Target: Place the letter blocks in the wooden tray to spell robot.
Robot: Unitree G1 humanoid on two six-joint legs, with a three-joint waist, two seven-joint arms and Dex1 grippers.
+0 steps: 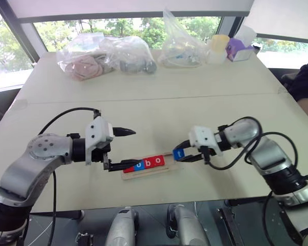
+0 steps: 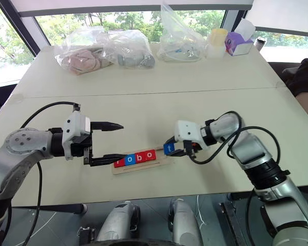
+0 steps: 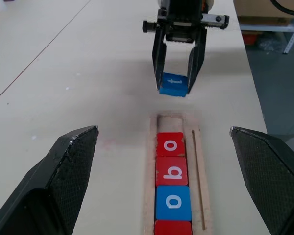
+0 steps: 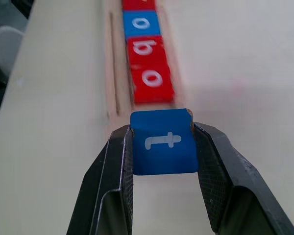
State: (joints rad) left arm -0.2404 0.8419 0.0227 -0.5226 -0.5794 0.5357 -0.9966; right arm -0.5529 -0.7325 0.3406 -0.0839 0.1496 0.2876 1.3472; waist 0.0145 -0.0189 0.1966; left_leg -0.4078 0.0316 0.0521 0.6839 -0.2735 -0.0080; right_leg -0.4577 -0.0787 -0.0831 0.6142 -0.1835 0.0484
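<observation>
At centre left of the head view, the left gripper [image 1: 122,148] is hanging wide open and empty by the wooden tray [image 1: 143,171]. At centre right, the right gripper [image 1: 186,154] is pinching the blue "t" block [image 1: 178,153], which needs lowering flat into the empty end slot after the seated tiles [image 1: 148,162], whose visible letters read "o", "b", "o".

My right gripper [image 4: 162,147] pinches a small blue square tile with a white "t" [image 4: 162,142] between its two black fingers [image 4: 112,171]. Just beyond it, the pale wooden tray [image 4: 109,73] holds red "o" [image 4: 152,83], red "b" [image 4: 144,49] and blue "o" [image 4: 140,23] tiles in a row.
</observation>
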